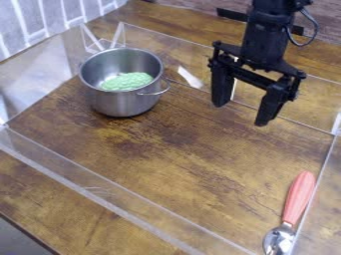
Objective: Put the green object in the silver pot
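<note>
Surface of brown wood (pixel 160 169) lies under all the things you work with. Over its far right part hang your wide black fingers (pixel 244 108). They are spread well apart, and you can see wood in the gap. They pinch nothing. I can't tell if their tips touch the wood, but they are not touching the pot.

To the left of them sits the round, shiny silver pot (pixel 115 103) with straight sides and small side handles. It stands upright, well apart from your fingers, with its mouth up. Near the right edge lies the metal spoon with a red handle (pixel 298 199). It is well apart from the pot, and you don't need it for this job.

Now look at the small, soft-looking light green lump (pixel 127 82). It is inside the pot, down below the rim. So the put-in step looks done to me, and you are at the end of the job. Your next move should be an easy one: leave the lump where it is, and keep the fingers up and away from the pot. If you swing them left while they are low, you could bump the pot's side and push or tip it.
</note>
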You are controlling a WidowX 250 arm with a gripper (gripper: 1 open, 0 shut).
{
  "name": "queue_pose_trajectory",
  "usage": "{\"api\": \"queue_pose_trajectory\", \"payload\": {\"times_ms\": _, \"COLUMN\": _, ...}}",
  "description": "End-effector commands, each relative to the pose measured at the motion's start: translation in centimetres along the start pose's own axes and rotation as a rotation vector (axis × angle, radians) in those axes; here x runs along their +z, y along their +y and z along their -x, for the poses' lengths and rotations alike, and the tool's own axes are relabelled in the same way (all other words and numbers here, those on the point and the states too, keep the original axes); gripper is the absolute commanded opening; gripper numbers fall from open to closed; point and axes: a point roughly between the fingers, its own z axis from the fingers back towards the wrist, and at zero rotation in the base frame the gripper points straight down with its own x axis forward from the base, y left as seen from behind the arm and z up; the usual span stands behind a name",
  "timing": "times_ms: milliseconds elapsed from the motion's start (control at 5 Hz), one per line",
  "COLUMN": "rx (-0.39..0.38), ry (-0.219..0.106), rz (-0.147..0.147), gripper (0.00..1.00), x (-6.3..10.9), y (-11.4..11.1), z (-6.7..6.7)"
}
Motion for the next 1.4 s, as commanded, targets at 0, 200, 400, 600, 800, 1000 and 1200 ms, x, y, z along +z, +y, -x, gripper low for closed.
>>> {"api": "queue_pose_trajectory", "payload": {"times_ms": 0, "rx": 0.046, "ry": -0.085, "rz": 0.007, "gripper": 1.00, "x": 2.4, "y": 0.1, "z": -0.4}}
{"api": "queue_pose_trajectory", "payload": {"times_ms": 200, "rx": 0.086, "ry": -0.084, "rz": 0.007, "gripper": 1.00, "x": 2.0, "y": -0.3, "z": -0.5}}
{"api": "queue_pose_trajectory", "payload": {"times_ms": 400, "rx": 0.119, "ry": -0.081, "rz": 0.007, "gripper": 1.00, "x": 1.5, "y": 0.1, "z": -0.3}}
{"api": "queue_pose_trajectory", "payload": {"times_ms": 600, "rx": 0.144, "ry": -0.098, "rz": 0.008, "gripper": 1.00, "x": 1.5, "y": 0.4, "z": -0.1}}
{"api": "queue_pose_trajectory", "payload": {"times_ms": 800, "rx": 0.129, "ry": -0.119, "rz": 0.007, "gripper": 1.00, "x": 1.6, "y": -0.1, "z": 0.2}}
{"api": "queue_pose_trajectory", "payload": {"times_ms": 1000, "rx": 0.107, "ry": -0.160, "rz": 0.000, "gripper": 1.00, "x": 2.6, "y": -0.6, "z": 0.7}}
{"api": "queue_pose_trajectory", "payload": {"times_ms": 1200, "rx": 0.140, "ry": -0.204, "rz": -0.005, "gripper": 1.00, "x": 4.5, "y": -0.6, "z": 1.1}}
